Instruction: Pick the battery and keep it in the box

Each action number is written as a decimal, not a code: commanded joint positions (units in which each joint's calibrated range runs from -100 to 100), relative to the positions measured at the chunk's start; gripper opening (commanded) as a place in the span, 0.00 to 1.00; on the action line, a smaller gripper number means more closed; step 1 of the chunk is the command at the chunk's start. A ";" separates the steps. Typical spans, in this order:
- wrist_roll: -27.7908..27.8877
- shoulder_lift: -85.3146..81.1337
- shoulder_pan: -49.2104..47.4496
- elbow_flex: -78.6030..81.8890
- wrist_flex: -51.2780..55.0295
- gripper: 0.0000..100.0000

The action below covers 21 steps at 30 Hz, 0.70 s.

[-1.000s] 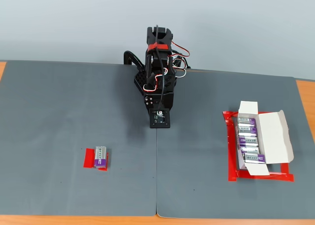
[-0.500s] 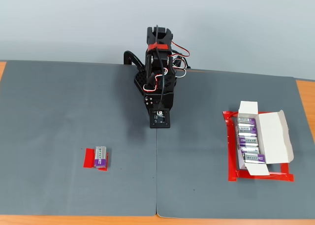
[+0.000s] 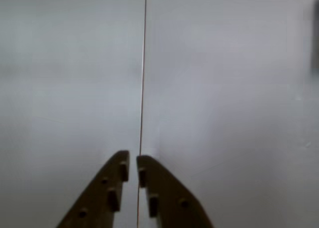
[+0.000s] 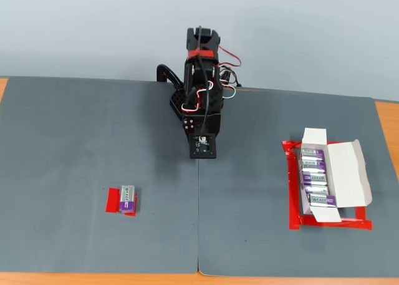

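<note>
Claw (image 3: 132,163) seen from the wrist view: two dark fingers (image 3: 107,195) drawn together, only a thin slit left between the tips, nothing held. The tips are aligned with a thin seam (image 3: 144,63) that runs straight away across the pale, blurred surface below. A dark smudge is noted at the right edge of that view; it cannot be identified.

In the fixed view the claw itself is hidden beneath the folded black arm (image 4: 201,98), which is set at the far middle of the tabletop (image 4: 75,129) with red and white wires looped at its side. The camera module (image 4: 204,146) is pointed down over the grey mat, right where the seam (image 4: 198,222) between two mat sheets begins.

The battery (image 4: 127,198) is found well apart from the claw, nearer the camera and to the left in the fixed view. It lies flat on a red tape patch (image 4: 114,201), silver-grey end away, purple end nearer.

The box (image 4: 336,179) is found well apart on the opposite side, to the right in the fixed view. It is white, flaps folded out, and sits inside a red tape outline (image 4: 291,191). A row of batteries (image 4: 315,176) is packed inside it, side by side.
</note>
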 commanded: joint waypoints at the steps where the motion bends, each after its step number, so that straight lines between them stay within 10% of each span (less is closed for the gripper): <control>1: 0.26 9.72 0.44 -8.97 -6.02 0.02; 21: 7.14 53.89 16.19 -48.13 -11.75 0.02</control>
